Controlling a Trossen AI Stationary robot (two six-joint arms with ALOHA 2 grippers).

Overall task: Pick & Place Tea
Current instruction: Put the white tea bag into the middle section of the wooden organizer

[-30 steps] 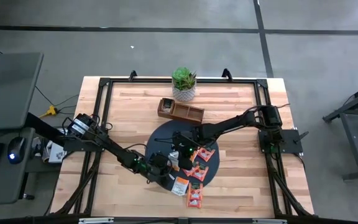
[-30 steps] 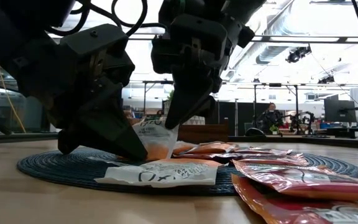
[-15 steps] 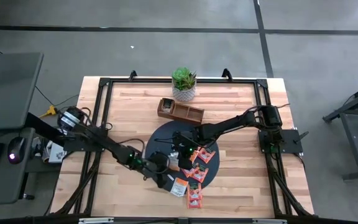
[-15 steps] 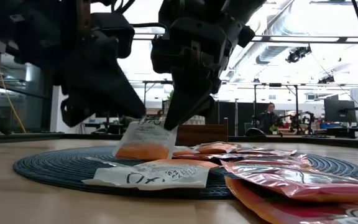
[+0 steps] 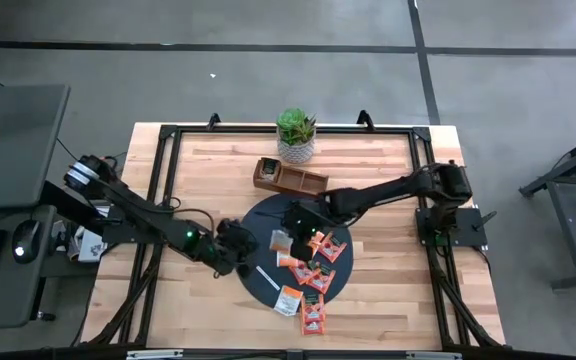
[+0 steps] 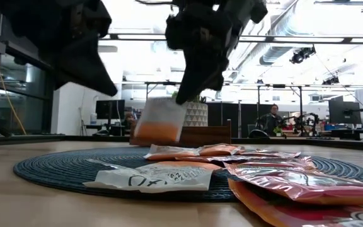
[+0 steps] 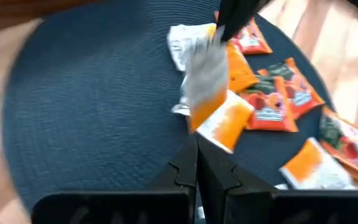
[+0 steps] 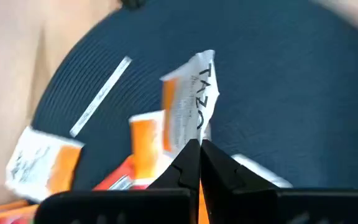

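the left gripper (image 5: 230, 246) is sitting at the left edge of the round mat (image 5: 258, 215), its fingers pressed together on nothing. to its right, the right gripper (image 5: 290, 232) is hanging over the middle of the mat with its fingers clamped on one white-and-orange tea packet (image 6: 157, 122), which is dangling clear of the mat and the pile. the other tea packets (image 5: 311, 277) are lying on the near right part of the mat, a few spilling off its near edge onto the table (image 5: 388, 290), with a thin white strip (image 5: 266, 276) lying beside them.

the wooden tray (image 5: 290, 177) is standing just beyond the mat's far edge, near the potted plant (image 5: 295, 133); i cannot tell whether any packet is lying in its compartments. by my judgement the job is barely getting going: one packet is being carried, and about eight or nine are waiting.
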